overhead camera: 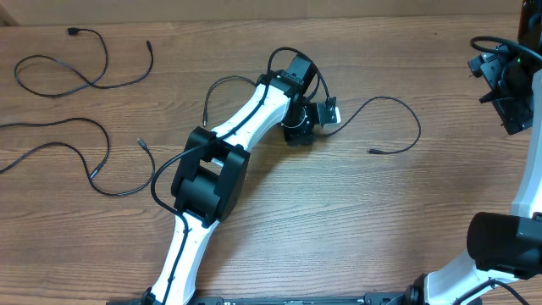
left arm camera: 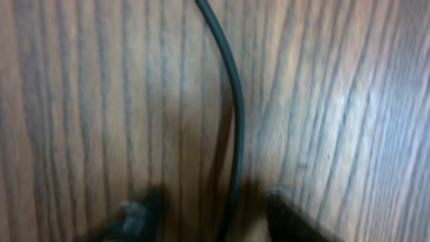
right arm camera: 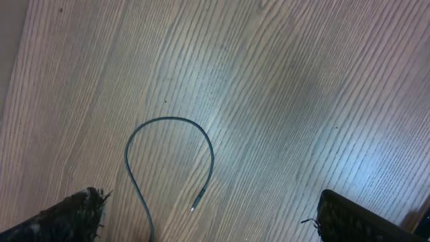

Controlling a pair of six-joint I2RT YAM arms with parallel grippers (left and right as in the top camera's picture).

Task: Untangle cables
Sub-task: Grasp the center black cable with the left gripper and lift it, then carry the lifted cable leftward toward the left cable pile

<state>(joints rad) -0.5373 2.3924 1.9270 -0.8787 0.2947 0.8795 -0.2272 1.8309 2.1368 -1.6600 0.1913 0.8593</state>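
Far left, overhead only: the top-left cable (overhead camera: 93, 83) lies in a loose loop. Below it the left-edge cable (overhead camera: 107, 144) runs off the frame; whether it is one cord or two I cannot tell.
Centre, overhead: the middle cable (overhead camera: 396, 99) leaves the left gripper (overhead camera: 324, 114) and arcs right to a free plug end on the table (overhead camera: 339, 220).
Left wrist only: a cord runs between the two fingertips (left arm camera: 134, 215). The jaws are apart with a gap on each side, not clenched; the view is blurred.
Right, overhead: the right gripper (overhead camera: 501, 85) is at the table's right edge, well apart from every cable.
Right wrist only: the jaws are spread wide, released. A cord's arch and plug end lie on the wood.
Count: at least three cables; two grippers.
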